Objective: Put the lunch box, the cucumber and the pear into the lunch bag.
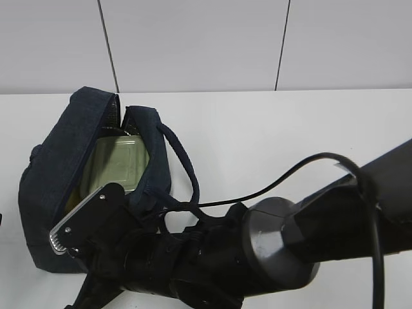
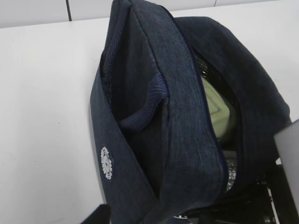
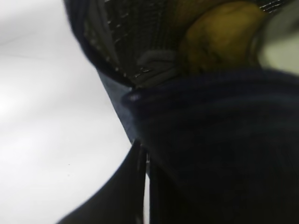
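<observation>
Now the lunch bag [image 1: 58,180] lies on the white desk [image 1: 270,141] with its top gaping, and the lunch box [image 1: 119,164] sits inside, its pale green lid showing through the opening. The pear [image 3: 219,35] is in there too — a yellow lump against the silvery lining, just beyond the right jaws [image 3: 142,186], which are closed tight at the bag's near edge; whether they pinch the fabric I cannot tell. The right arm [image 1: 257,251] reaches across to the bag's near end. The left jaws are about half open and closing
</observation>
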